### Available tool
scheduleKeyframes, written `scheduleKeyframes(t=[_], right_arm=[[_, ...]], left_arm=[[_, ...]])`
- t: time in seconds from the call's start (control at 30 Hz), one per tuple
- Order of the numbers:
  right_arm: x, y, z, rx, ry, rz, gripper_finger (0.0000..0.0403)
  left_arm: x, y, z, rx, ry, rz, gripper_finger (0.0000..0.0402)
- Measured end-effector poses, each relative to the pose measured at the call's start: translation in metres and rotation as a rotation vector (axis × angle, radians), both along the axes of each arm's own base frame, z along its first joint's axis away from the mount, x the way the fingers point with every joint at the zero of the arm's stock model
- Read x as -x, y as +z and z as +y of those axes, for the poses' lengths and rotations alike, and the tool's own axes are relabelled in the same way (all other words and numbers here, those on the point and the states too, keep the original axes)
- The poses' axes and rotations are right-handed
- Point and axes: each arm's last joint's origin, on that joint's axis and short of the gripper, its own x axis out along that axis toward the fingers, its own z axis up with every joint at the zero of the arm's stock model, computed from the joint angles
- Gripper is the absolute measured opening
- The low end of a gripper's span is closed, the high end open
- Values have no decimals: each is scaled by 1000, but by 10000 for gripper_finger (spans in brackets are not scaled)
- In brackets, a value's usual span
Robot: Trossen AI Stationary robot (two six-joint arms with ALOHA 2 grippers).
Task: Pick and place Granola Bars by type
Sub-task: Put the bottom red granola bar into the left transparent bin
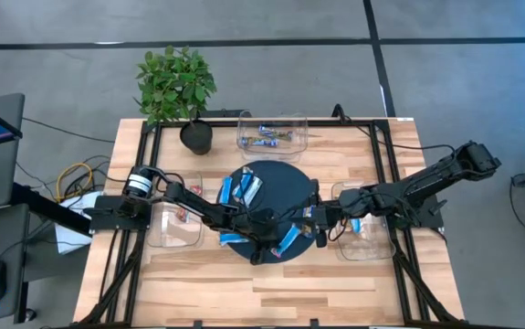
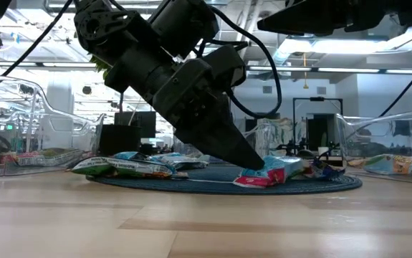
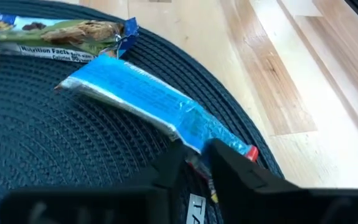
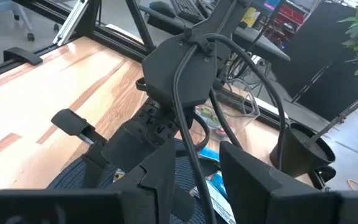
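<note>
1. My left gripper [image 1: 278,245] is down on the dark round mat [image 1: 271,178] at the middle of the table [image 1: 271,292], toward the mat's near-right edge.
2. In my left wrist view my two dark fingers [image 3: 241,177] stand close together, with the red-tipped end of a wrapper between them; I cannot tell whether they are truly pinching it or only closing around it.
3. The blue granola bar [image 3: 147,99] lies flat on the mat just ahead of those fingertips, running slantwise away from them, its near end touching or nearly touching them.
4. Beyond it lies a green-and-blue bar [image 3: 60,31], near the blue bar's far end.
5. From table height, my left gripper's tip comes down slanted onto a red-and-blue packet [image 2: 270,174] at the mat's edge, and more bars [image 2: 123,167] lie on the mat's other side.
6. From above, a cluster of blue-and-white bars [image 1: 242,189] sits on the mat's left part, apart from my left gripper.
7. My right gripper [image 1: 320,222] hovers at the mat's right edge, its fingers [image 4: 166,165] partly spread and holding nothing that I can see.
8. Clear bins stand around the mat: one at the back [image 1: 272,134] holds blue bars, one on the left [image 1: 176,222], one on the right [image 1: 364,230].
</note>
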Motion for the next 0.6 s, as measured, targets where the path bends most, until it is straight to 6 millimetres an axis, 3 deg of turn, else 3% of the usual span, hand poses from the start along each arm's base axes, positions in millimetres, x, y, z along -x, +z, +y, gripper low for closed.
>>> scheduleKeyframes(t=[0.17, 0.6], right_arm=[[0, 0, 0, 0, 0, 1, 118], [0, -1, 0, -5, -2, 11, 118]], left_arm=[[0, 0, 0, -11, -22, -4, 8], [0, 2, 0, -37, -26, -17, 0]])
